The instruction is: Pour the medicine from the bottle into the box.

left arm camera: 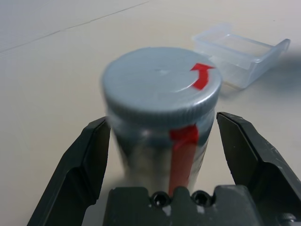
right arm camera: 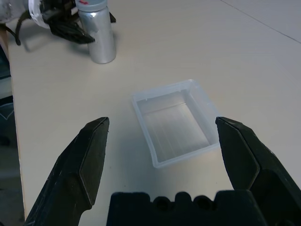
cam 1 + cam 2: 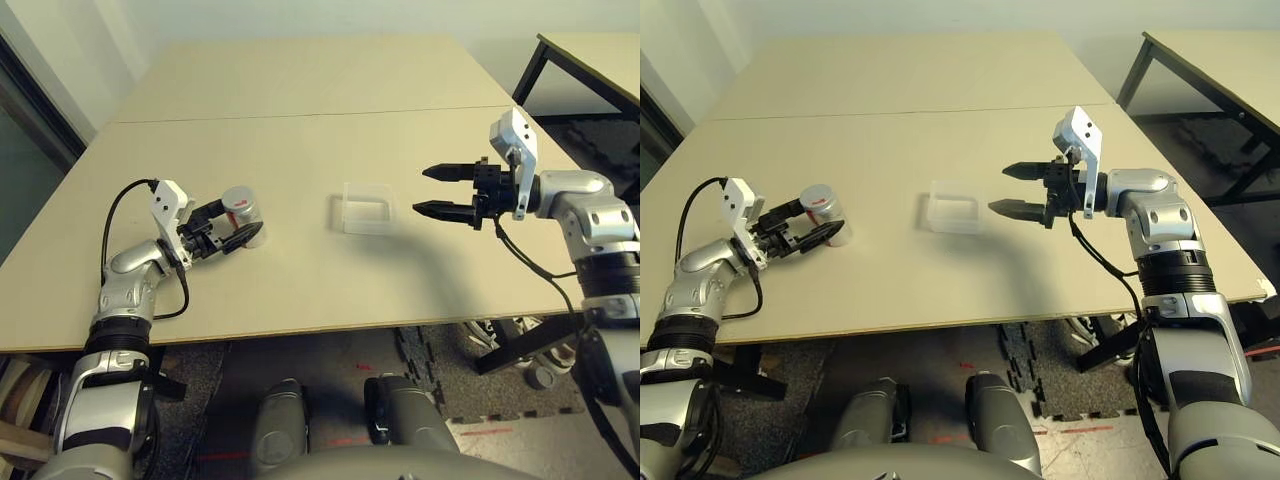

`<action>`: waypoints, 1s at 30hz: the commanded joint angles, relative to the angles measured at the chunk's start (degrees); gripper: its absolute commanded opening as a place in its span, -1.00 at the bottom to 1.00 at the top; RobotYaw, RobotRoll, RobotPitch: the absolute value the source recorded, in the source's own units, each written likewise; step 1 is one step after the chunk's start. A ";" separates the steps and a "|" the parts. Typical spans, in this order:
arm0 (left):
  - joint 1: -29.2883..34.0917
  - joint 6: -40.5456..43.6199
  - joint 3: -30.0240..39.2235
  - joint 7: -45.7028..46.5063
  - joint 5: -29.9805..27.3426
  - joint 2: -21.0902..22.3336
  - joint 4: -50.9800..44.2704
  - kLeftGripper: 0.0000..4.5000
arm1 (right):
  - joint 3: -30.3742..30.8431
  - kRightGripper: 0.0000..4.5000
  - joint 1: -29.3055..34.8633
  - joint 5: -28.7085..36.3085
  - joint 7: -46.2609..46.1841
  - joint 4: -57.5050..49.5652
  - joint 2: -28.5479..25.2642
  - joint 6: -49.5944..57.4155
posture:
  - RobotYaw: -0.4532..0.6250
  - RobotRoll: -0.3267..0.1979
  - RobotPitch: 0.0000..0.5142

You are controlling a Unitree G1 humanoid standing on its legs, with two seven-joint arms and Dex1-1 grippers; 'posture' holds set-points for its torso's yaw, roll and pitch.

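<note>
While the left gripper (image 1: 160, 155) has its fingers spread around the bottle (image 1: 162, 108), one on each side, there's a sliver of gap on both, so it's not squeezing yet. Bottle's upright on the table (image 3: 300, 90), grey cap on, red stripe down the side. Right gripper (image 3: 432, 190) hangs wide open with nothing in it, just at 3 o'clock of the box (image 3: 368, 208). That clear box sits mid-table, at 3 o'clock from the bottle, well apart.
</note>
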 commanded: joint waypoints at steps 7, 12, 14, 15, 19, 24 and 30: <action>-4.25 -3.57 -0.88 1.61 2.19 -1.59 7.83 0.99 | -0.03 1.00 1.63 1.45 -1.22 -3.00 -0.53 1.66 | -0.38 0.25 -0.70; -6.21 -5.63 -0.52 2.18 2.55 -2.37 11.69 0.83 | -0.06 1.00 1.98 1.88 -1.73 -3.55 -0.63 2.02 | -0.39 0.25 -0.70; -6.65 -5.90 -0.47 1.69 2.37 -2.73 12.30 0.57 | -0.07 1.00 1.99 2.01 -1.90 -3.66 -0.66 2.12 | -0.39 0.25 -0.71; -6.79 -5.97 -0.53 1.41 2.32 -2.93 12.49 0.38 | -0.07 1.00 1.94 2.08 -2.00 -3.67 -0.65 2.17 | -0.40 0.25 -0.71; -6.90 -5.37 -1.02 -0.45 2.25 -3.26 12.74 0.24 | -0.02 1.00 1.69 2.23 -2.34 -3.57 -0.59 2.26 | -0.39 0.25 -0.72; -6.70 0.29 -1.89 -7.46 0.20 -2.10 8.18 0.24 | 0.56 1.00 0.83 2.63 -2.45 -4.19 -0.22 3.48 | -0.37 0.25 -0.71; -7.34 8.32 -3.82 -15.80 -1.19 0.40 0.63 0.24 | 3.75 1.00 -0.74 4.68 -1.35 -8.86 1.53 9.71 | -0.34 0.25 -0.70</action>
